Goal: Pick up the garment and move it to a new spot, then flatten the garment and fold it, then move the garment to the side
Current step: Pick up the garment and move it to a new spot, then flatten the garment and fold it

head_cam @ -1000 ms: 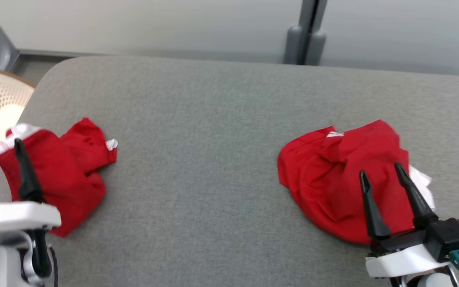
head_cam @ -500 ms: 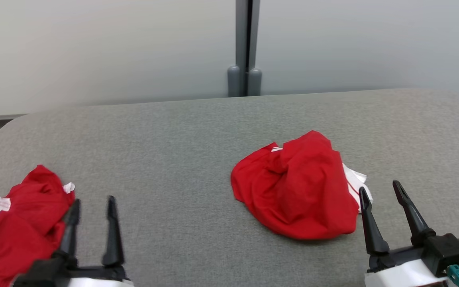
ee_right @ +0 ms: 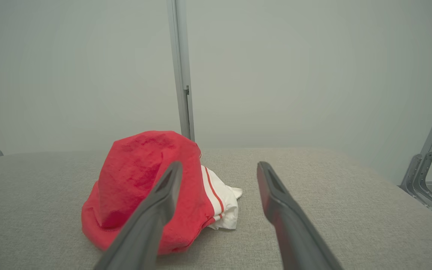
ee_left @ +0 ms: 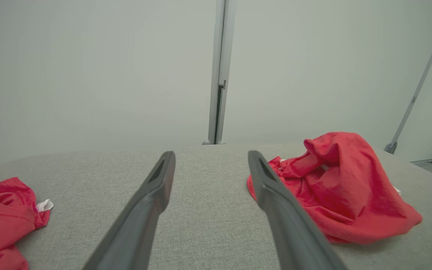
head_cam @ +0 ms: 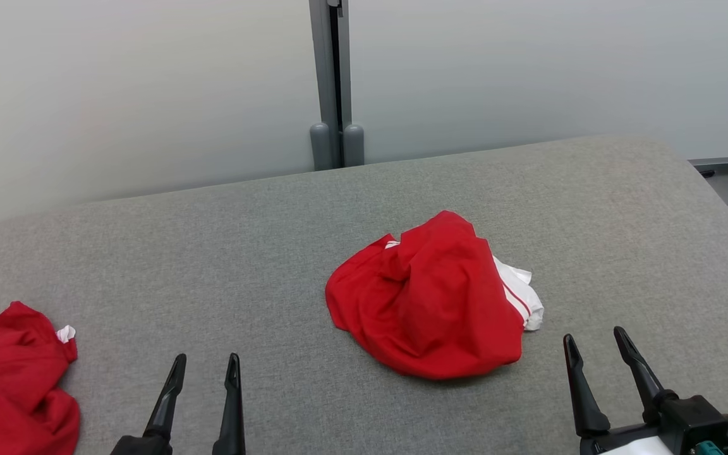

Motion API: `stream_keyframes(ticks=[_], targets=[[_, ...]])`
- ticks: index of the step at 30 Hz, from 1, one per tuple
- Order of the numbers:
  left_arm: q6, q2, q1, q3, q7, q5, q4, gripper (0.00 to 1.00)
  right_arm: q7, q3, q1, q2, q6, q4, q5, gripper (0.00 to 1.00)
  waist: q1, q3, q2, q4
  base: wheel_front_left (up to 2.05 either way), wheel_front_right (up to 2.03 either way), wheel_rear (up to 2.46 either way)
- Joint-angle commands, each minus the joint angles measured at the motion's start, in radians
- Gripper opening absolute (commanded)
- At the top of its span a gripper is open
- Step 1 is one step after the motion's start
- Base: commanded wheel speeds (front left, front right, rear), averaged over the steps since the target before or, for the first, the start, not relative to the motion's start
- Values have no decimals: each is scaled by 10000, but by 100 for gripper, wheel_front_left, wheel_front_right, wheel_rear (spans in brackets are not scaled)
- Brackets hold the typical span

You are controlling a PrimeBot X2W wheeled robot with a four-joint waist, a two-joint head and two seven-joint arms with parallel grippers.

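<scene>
My left gripper (head_cam: 206, 357) stands wide and empty over the table (head_cam: 212, 240); my right gripper (head_cam: 594, 335) likewise wide, empty; the garment (head_cam: 427, 309) lies crumpled mid-table, untouched, nearer the right gripper; a second garment (head_cam: 10, 392) lies at the table's left edge.

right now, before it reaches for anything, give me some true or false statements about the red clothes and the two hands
1. The left hand and the right hand both stand open, holding nothing. True.
2. A crumpled red garment lies around the middle of the grey surface, with white fabric showing at its right side. True.
3. That garment is folded flat. False: it is a bunched heap.
4. The right hand touches it. False: bare grey surface shows between them in the head view.
5. A second red garment lies near the surface's left edge. True.
</scene>
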Motion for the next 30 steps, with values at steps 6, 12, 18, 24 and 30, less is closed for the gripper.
stream_keyframes(ticks=[6,12,18,24,30], targets=[[235,38,-89,-47,-5,233,170,100,-11,7,34,1,-18,74,101,100,0,12,0,-82,0,0,0],[256,39,-156,-115,-5,270,237,100,-11,42,17,22,-18,92,116,100,0,40,0,27,0,0,0],[286,39,-212,-189,-5,229,308,100,-11,56,27,29,-18,100,98,100,0,43,0,159,0,0,0],[453,37,-207,-125,-5,129,307,100,-11,104,16,35,-18,66,86,100,0,51,0,256,0,0,0],[442,37,-207,-89,-5,106,284,100,-11,107,38,36,-18,28,76,100,0,60,0,333,0,0,0]])
